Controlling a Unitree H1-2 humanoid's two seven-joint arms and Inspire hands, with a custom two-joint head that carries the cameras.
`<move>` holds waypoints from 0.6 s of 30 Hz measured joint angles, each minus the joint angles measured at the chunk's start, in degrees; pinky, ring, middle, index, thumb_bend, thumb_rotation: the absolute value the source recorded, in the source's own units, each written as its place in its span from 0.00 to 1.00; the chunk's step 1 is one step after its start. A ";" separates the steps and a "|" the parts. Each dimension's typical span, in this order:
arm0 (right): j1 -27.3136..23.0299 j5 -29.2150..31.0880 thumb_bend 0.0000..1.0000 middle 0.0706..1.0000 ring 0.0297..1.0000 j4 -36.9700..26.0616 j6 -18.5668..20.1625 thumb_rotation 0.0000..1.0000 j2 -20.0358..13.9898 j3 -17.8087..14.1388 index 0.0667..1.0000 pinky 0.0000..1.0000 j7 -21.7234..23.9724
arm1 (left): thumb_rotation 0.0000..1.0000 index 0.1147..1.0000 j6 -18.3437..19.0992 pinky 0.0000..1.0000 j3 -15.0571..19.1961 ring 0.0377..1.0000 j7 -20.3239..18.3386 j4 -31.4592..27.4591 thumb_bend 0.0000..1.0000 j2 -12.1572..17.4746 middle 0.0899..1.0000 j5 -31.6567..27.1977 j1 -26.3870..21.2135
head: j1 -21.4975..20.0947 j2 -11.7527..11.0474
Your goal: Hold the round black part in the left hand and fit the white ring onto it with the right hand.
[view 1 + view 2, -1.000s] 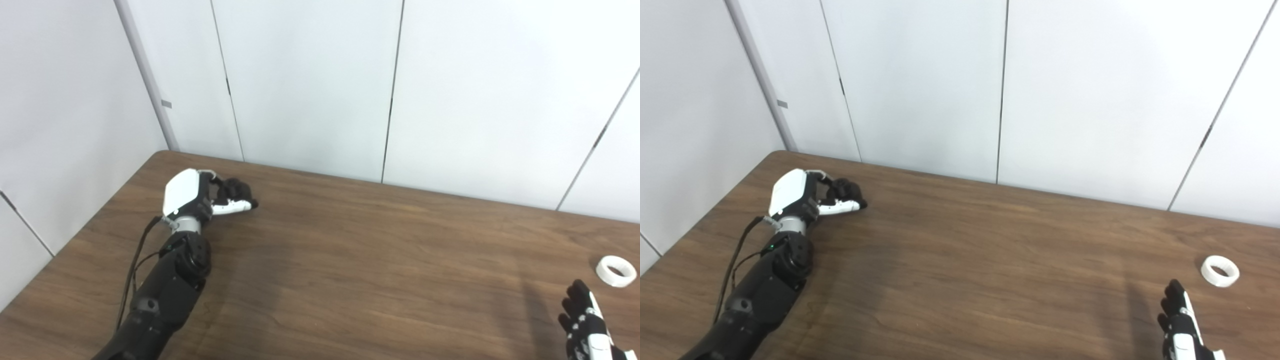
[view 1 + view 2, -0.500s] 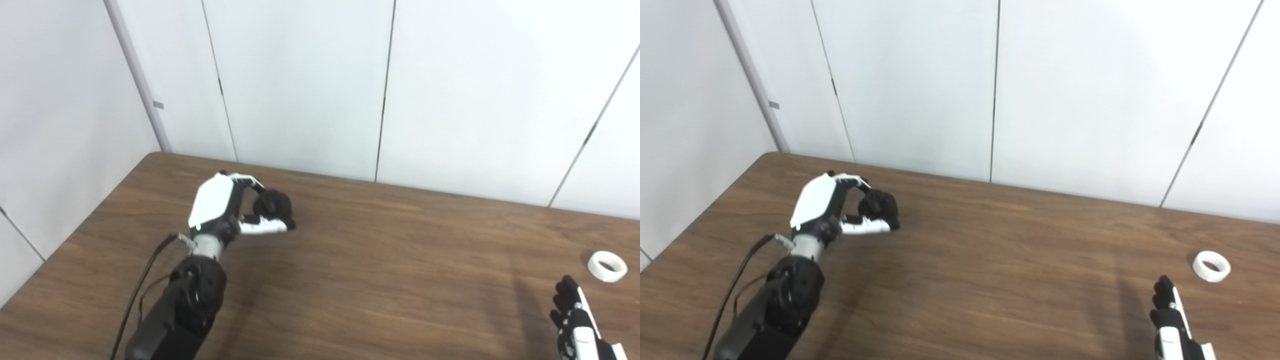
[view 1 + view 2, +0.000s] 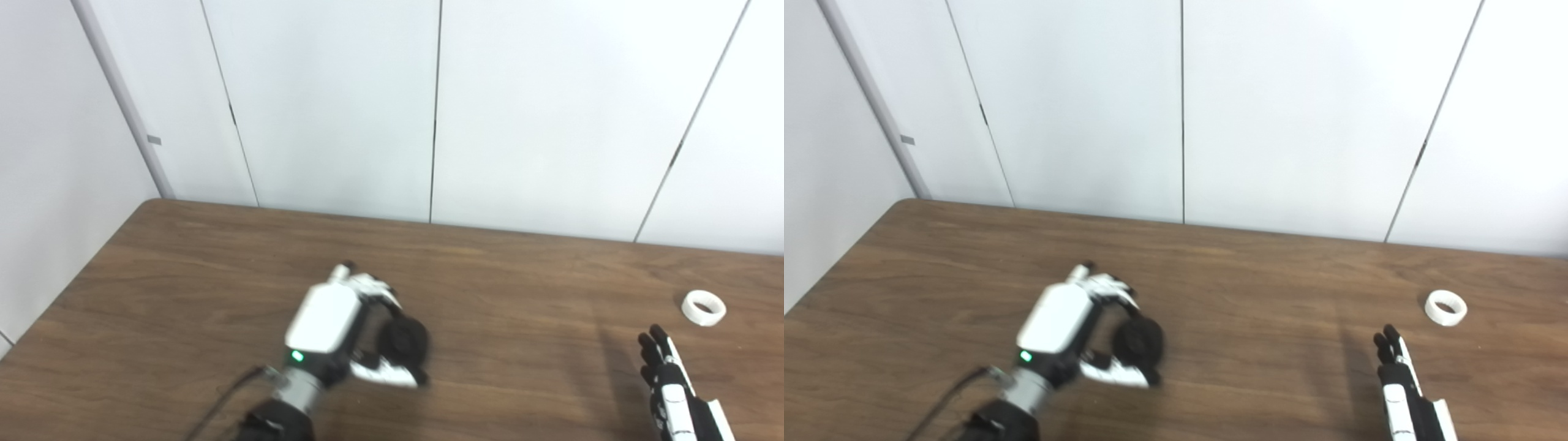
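My left hand (image 3: 343, 334) is raised over the middle of the brown table (image 3: 184, 263), shut on the round black part (image 3: 404, 340), which sits between its fingers and thumb. The white ring (image 3: 704, 307) lies flat on the table at the far right, alone. My right hand (image 3: 674, 392) enters at the bottom right, fingers straight and apart, holding nothing. It stops short of the ring, below and a little left of it. In the right eye view the black part (image 3: 1139, 343), the ring (image 3: 1445, 307) and the right hand (image 3: 1402, 392) stand the same way.
White wall panels (image 3: 429, 110) rise behind the table's far edge. The table's left edge (image 3: 73, 288) runs diagonally at the left. A black cable (image 3: 226, 398) trails from the left wrist.
The camera has swung to the right. My left hand has carried the black part from the far left corner toward the middle of the table. The right hand and ring stay about as they were.
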 measured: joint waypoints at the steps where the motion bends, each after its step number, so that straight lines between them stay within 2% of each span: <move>1: 0.00 0.00 0.44 0.95 0.99 0.30 -0.13 1.00 0.00 -0.01 0.98 1.00 0.00 | 0.05 0.42 -1.21 1.00 -0.87 0.83 -0.11 0.00 0.52 -0.39 0.73 0.68 0.52 | -0.35 0.26; 4: 0.01 0.00 0.46 0.95 0.99 0.63 -0.22 1.00 0.02 0.01 0.97 1.00 0.00 | 0.05 0.42 -3.52 1.00 -2.41 0.84 -0.54 0.00 0.52 -1.34 0.73 1.86 1.72 | -0.96 0.61; 13: -0.03 -1.29 0.53 0.94 0.98 0.57 -0.18 1.00 0.14 0.42 0.96 1.00 -0.08 | 0.05 0.42 -6.48 1.00 -5.61 0.85 -1.42 0.11 0.52 -4.89 0.74 6.09 5.29 | -4.83 3.16; 15: -0.02 -1.57 0.54 0.94 0.99 0.39 -0.08 1.00 0.24 0.60 0.96 1.00 -0.22 | 0.05 0.42 -7.60 1.00 -6.09 0.85 -1.39 0.42 0.52 -5.14 0.74 6.59 5.89 | -5.01 3.25; 18: -0.04 -1.85 0.55 0.94 0.98 0.01 0.34 1.00 0.28 0.84 0.96 1.00 -0.35 | 0.05 0.42 -8.67 1.00 -6.36 0.84 -1.06 1.53 0.52 -5.19 0.74 7.61 6.60 | -6.85 4.57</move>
